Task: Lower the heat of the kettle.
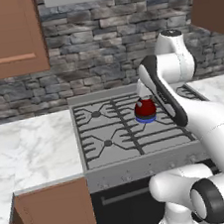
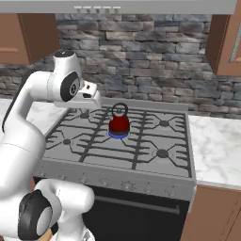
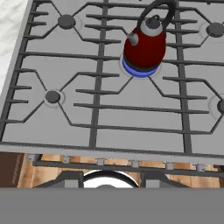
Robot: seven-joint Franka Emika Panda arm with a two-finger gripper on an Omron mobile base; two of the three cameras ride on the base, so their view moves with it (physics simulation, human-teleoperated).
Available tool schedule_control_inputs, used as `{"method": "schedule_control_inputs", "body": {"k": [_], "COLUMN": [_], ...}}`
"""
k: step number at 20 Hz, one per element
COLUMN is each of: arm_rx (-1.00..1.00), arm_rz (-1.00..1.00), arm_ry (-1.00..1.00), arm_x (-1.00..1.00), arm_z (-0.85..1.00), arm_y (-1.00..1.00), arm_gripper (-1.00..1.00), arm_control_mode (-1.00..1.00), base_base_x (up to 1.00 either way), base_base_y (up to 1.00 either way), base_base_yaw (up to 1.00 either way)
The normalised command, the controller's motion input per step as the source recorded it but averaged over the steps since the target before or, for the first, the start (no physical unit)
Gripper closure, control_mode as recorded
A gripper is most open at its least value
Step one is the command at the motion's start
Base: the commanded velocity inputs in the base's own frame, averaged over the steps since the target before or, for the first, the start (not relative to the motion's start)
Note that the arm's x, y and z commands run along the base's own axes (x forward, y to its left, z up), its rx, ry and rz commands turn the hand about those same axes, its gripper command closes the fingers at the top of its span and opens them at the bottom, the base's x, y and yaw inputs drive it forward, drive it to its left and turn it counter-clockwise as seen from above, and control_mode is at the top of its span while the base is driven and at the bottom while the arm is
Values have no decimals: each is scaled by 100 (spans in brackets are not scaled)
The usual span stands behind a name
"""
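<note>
The kettle (image 1: 145, 109) (image 2: 119, 123) (image 3: 145, 46) is small, dark red, with a ring of blue flame under its base, a silver top and a thin dark loop handle. It stands upright on the middle burner of the grey stove (image 1: 115, 156) (image 2: 141, 164) (image 3: 131, 140). A row of small knobs (image 3: 100, 162) (image 2: 127, 185) runs along the stove's front edge. My gripper (image 3: 111, 179) hangs above the front of the stove, well short of the kettle. Its fingertips (image 3: 70, 178) stand apart with nothing between them. In the right base view the white hand (image 2: 88, 96) hovers over the stove's left side.
White marble counters (image 1: 33, 144) (image 2: 216, 141) flank the stove. A stone wall (image 1: 101, 50) rises behind it, and wooden cabinets (image 1: 9, 37) (image 2: 226, 37) hang above. A wooden lower cabinet (image 1: 58, 216) stands at the near left. The dark oven door (image 2: 141, 212) is below the knobs.
</note>
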Motion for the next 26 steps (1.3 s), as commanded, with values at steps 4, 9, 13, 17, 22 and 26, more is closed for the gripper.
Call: {"method": "schedule_control_inputs", "body": {"k": [4,9,13,17,22,26], "arm_rx": [0,0,0,0,0,0], "arm_rz": [0,0,0,0,0,0], "arm_ry": [-1,0,0,0,0,0], "arm_x": [0,0,0,0,0,0], "arm_z": [0,0,0,0,0,0], "arm_y": [0,0,0,0,0,0], "arm_gripper": [-100,-100,-100,-100,-100,-100], "arm_control_mode": [100,100,100,100,100,100], "base_base_x": [-2,-8,-11,-10,-1,2], "base_base_y": [-10,-52,-72,-72,-54,1], "base_base_yaw": [0,-2,-7,-7,-4,0]}}
